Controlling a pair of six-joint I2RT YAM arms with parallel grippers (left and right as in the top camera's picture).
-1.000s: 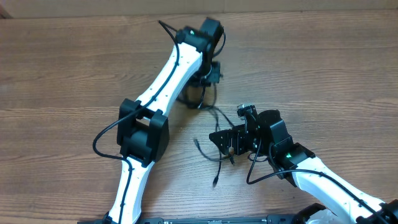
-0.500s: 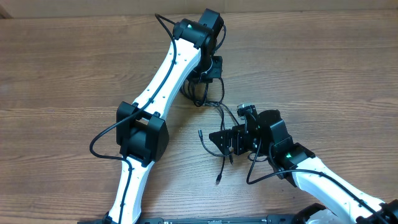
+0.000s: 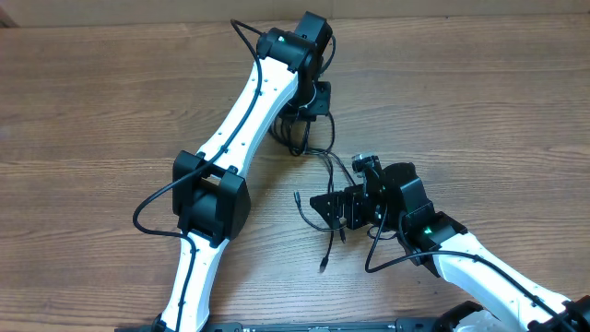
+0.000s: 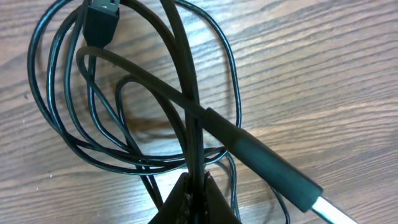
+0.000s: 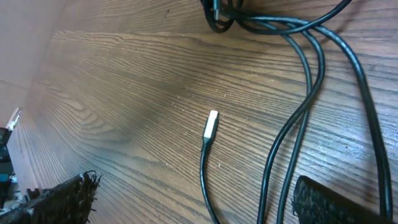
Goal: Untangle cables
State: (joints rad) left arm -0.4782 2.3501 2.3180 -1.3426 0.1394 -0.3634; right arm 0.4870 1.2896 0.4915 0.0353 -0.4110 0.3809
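Overhead view. The left gripper [image 3: 298, 127] is pressed together on the cables [image 3: 297, 140], at the far middle of the table [image 3: 92, 111]. In the left wrist view, several strands are seen pinched where the fingertips [image 4: 186, 202] meet, and the loops hang from there down to the wood. A flat USB plug [image 4: 102, 15] lies at the top of the loops. A thicker sleeved connector [image 4: 267, 165] slants to the lower right and ends in a bright metal tip.

Compared with one second ago: the left arm has been drawn a little toward the far edge, and the bundle has been pulled along with it. The two loose ends [image 3: 323, 266] trailing toward the near edge have been dragged slightly farther from that edge. Between half a second ago and now, no further shift is noted.

The right gripper [image 3: 324, 210] is spread wide and holds nothing; its pose is unchanged across all three overhead pictures. In the right wrist view, two strands run down between its fingers [image 5: 336, 202], and a third passes close beside the right-hand one; contact cannot be told. A silver-tipped plug [image 5: 211, 124] lies on the wood between the fingers, apart from both.
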